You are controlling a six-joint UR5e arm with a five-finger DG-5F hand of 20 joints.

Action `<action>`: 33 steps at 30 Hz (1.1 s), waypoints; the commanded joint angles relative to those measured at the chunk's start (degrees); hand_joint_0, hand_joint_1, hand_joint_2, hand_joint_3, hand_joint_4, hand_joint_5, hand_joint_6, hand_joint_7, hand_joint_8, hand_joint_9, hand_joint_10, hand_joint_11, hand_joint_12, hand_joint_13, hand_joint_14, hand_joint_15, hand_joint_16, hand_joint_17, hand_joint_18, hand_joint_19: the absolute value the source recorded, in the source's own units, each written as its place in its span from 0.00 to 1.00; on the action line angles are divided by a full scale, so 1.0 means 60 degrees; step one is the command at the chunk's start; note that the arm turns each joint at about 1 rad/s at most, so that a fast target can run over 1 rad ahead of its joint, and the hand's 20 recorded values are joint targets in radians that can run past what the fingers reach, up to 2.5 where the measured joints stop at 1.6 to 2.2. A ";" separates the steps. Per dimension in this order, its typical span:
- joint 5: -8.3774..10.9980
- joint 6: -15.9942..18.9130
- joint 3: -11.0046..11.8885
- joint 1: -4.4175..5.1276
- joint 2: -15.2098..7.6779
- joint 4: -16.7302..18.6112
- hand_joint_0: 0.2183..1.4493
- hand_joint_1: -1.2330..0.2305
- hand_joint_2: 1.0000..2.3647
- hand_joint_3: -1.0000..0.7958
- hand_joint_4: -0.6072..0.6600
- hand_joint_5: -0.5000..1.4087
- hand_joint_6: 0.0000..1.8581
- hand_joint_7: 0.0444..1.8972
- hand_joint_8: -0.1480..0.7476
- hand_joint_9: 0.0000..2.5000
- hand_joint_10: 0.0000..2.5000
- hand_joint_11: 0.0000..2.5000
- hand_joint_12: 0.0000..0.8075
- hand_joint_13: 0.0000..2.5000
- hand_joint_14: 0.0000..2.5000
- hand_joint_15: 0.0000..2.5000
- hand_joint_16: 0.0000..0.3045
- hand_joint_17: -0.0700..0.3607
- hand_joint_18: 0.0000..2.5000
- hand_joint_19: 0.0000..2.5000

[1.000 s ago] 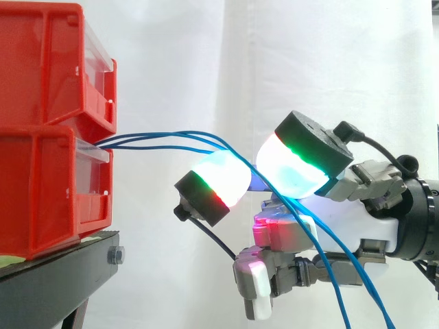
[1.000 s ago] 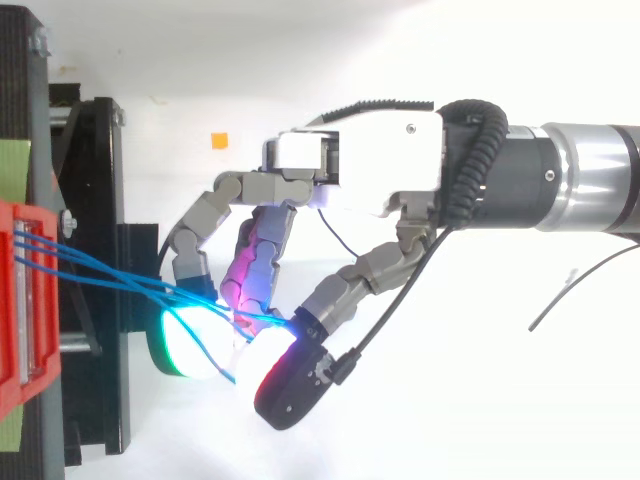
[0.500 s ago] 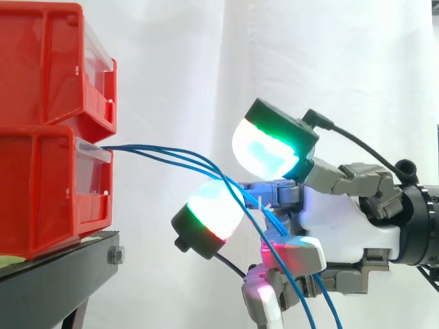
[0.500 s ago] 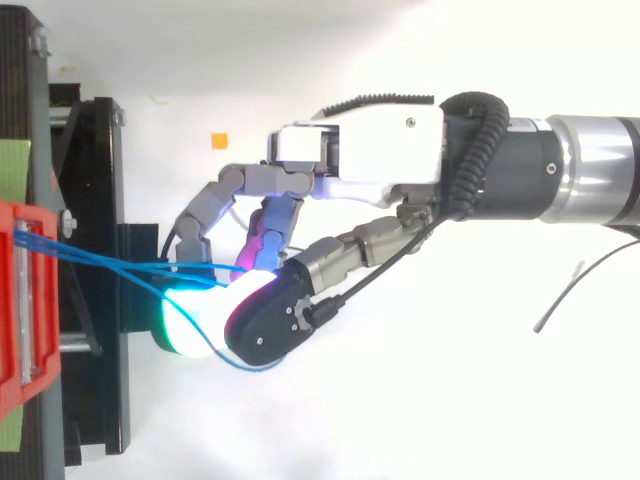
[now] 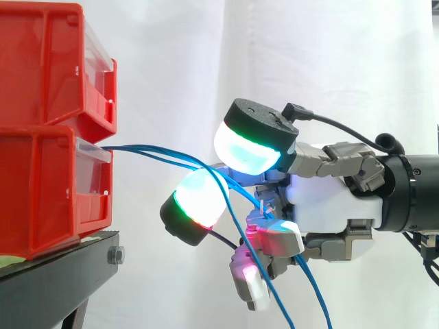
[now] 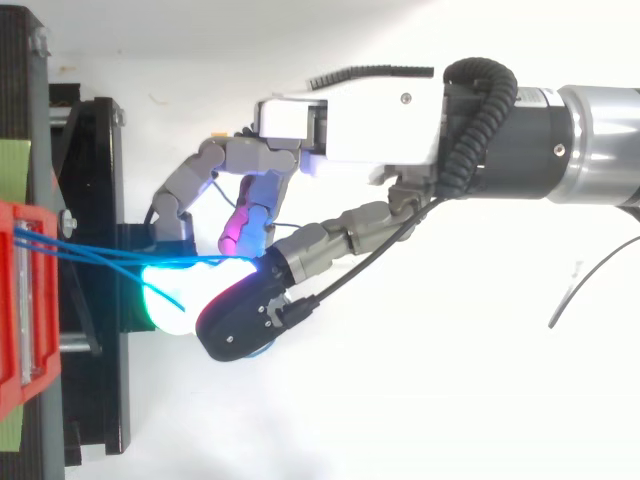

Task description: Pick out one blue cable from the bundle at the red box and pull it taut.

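Blue cables (image 5: 137, 147) from lower red bin (image 5: 41, 192) pinched in curled hand (image 5: 322, 205)

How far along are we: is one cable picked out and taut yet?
Done: the hand is at the blue cables leaving the red box. In hand: its fingers curl round several together, not one alone. Left: separating one and pulling it taut; they run slack and droop past the hand.

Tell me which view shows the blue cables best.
The side view. There the blue cables leave the lower red box, cross the gap, pass between the hand's curled fingers and hang down beneath it. The top view shows them from the box to the glowing pads, which cover the rest.
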 commanded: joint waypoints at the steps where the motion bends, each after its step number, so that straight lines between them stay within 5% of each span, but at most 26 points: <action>1: 0.0112 -0.0205 0.0033 0.0039 -0.0003 -0.0064 0.27 0.53 0.00 0.31 0.51 0.21 0.47 0.41 0.45 0.52 0.01 0.36 0.44 0.41 0.01 0.26 0.15 0.40 0.33 0.27; 13: 0.0536 -0.0659 0.0033 0.0083 -0.0003 -0.0123 0.28 0.56 0.00 0.32 0.51 0.21 0.47 0.41 0.45 0.52 0.01 0.36 0.45 0.41 0.01 0.26 0.15 0.40 0.33 0.28; 23: 0.1122 -0.0673 0.0033 0.0141 -0.0003 -0.0225 0.27 0.49 0.01 0.33 0.51 0.20 0.47 0.41 0.46 0.51 0.01 0.36 0.45 0.40 0.01 0.26 0.15 0.40 0.33 0.28; 28: 0.1664 -0.0688 0.0033 0.0097 -0.0018 -0.0489 0.26 0.48 0.00 0.31 0.51 0.20 0.47 0.40 0.46 0.51 0.01 0.36 0.46 0.40 0.01 0.26 0.15 0.41 0.33 0.28; 33: 0.1708 -0.0703 0.0033 0.0112 -0.0003 -0.0621 0.27 0.49 0.00 0.32 0.50 0.20 0.48 0.41 0.46 0.51 0.01 0.36 0.45 0.40 0.01 0.26 0.15 0.40 0.33 0.28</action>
